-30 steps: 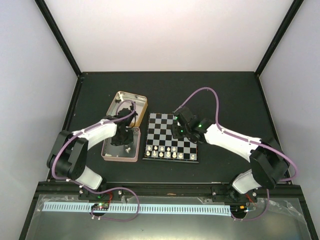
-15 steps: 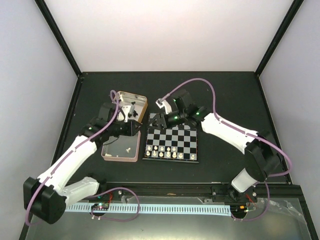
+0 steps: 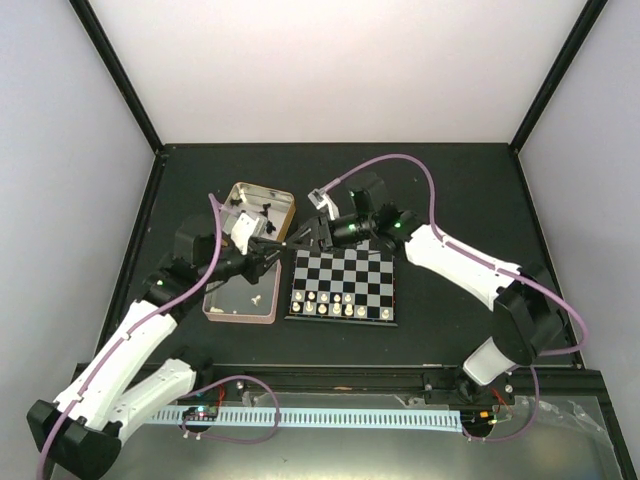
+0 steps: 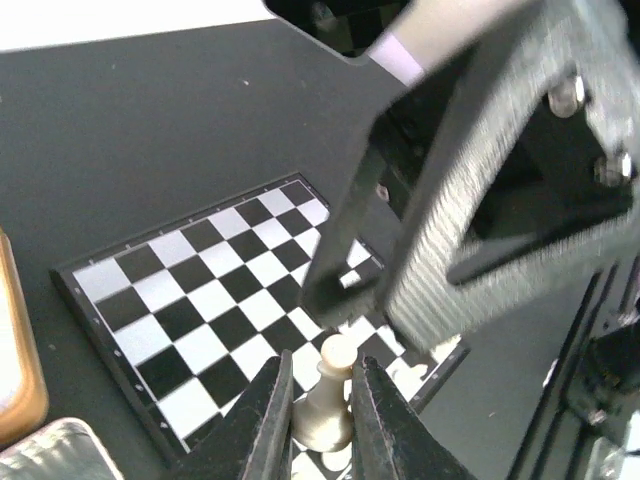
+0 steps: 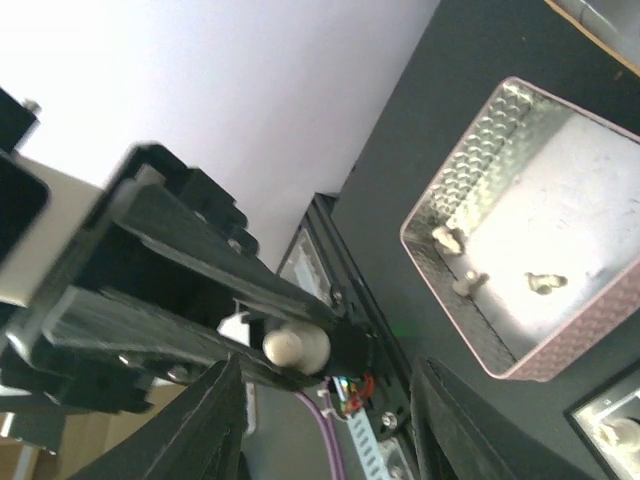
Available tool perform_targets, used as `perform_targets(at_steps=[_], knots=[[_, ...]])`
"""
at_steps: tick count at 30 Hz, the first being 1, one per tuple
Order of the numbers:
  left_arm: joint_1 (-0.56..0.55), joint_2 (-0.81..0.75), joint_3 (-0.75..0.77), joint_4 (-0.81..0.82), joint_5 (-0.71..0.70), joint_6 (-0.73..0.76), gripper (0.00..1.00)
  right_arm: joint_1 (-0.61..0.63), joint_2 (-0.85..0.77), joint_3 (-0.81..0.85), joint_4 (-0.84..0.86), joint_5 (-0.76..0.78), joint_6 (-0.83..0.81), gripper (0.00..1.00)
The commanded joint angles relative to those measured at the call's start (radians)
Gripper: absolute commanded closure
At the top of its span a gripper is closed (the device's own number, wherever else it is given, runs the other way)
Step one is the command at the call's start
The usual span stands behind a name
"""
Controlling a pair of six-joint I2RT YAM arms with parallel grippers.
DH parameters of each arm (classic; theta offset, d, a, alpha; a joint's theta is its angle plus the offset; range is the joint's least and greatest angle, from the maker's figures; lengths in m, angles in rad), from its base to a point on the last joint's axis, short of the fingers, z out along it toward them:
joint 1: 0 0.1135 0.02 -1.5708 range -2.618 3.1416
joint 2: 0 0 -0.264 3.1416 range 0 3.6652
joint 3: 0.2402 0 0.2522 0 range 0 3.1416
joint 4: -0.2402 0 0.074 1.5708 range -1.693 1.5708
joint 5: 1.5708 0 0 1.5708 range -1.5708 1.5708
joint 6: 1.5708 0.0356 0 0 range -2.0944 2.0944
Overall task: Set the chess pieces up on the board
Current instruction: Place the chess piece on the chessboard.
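Gripping a cream-white pawn point(image 4: 328, 385) by its lower body, the left pincer point(image 4: 322, 425) is clamped on it at the corner of the board point(image 4: 190, 300) that sits at 11 o'clock in the overhead view. The right pincer point(image 5: 325, 415) faces it from the 3 o'clock side, its fingers point(image 5: 215, 420) spread wide with nothing between them. Through that gap, its own camera shows the round head of the held pawn against the left pincer's dark frame.

From the left wrist, the right pincer is only a big blurred grey-and-black mass. It fills the 1 to 4 o'clock part of that view and covers several squares of the board. Overhead, the two pincers merge into one dark knot, so neither the pawn nor any contact between fingertips can be made out there.

Other chess pieces point(image 3: 330, 302), pale ones, stand in the two rows along the board's 6 o'clock edge, too small overhead to name by type. At 9 o'clock of the board, two tins lie on the table point(image 3: 450, 180). The pink tin point(image 3: 240, 305) has three cream pieces point(image 5: 465, 283) lying loose inside. At its 12 o'clock is the gold tin point(image 3: 268, 200), partly hidden by the left arm point(image 3: 150, 300); it holds dark specks too small to identify
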Motion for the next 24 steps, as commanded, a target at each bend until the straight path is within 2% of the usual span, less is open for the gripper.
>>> perform_targets(at_steps=[1,6,18,24], knots=[[-0.012,-0.017,0.000,0.029,0.009,0.208,0.94,-0.002,-0.021,0.070,0.102,0.006,0.132,0.55],[-0.014,-0.030,-0.005,0.063,0.010,0.355,0.92,-0.002,-0.004,0.128,0.061,0.038,0.141,0.55],[-0.013,-0.051,0.003,0.086,0.009,0.429,0.91,0.030,0.043,0.220,-0.233,0.015,-0.099,0.59],[-0.013,-0.039,0.013,0.082,0.011,0.454,0.90,0.038,0.075,0.247,-0.266,0.013,-0.108,0.69]])
